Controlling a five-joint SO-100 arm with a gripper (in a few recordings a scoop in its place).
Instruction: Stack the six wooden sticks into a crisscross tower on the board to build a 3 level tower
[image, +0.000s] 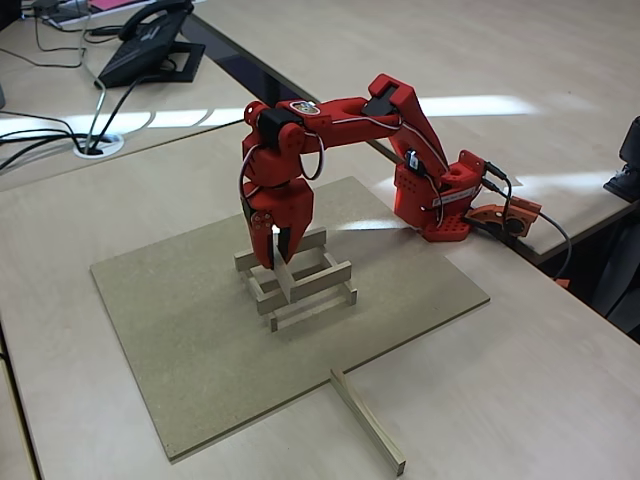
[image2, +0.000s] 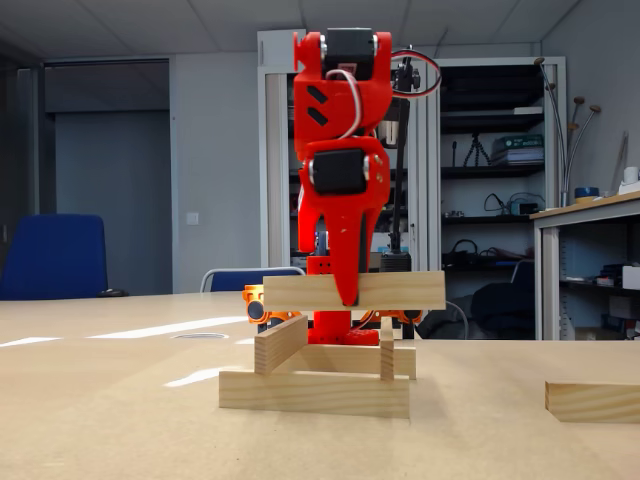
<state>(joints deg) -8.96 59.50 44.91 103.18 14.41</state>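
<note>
As jaws (image2: 347, 292) grip it, stick (image2: 354, 291) above tower (image2: 315, 390)

From my station I see pale beige tables (image: 560, 330) pushed together, with a dark gap between them. On the far table there is a black desk telephone (image: 150, 45), and black cables (image: 40, 145) go into a round hole in the top. Bright strips of light reflect on the glossy surface. In a fixed view the room has a grey wall (image2: 215, 150), a tiled ceiling (image2: 150, 25), blue chairs (image2: 55, 255) and open shelves (image2: 495, 180) with equipment. At the right stands another desk (image2: 590, 215).
</note>
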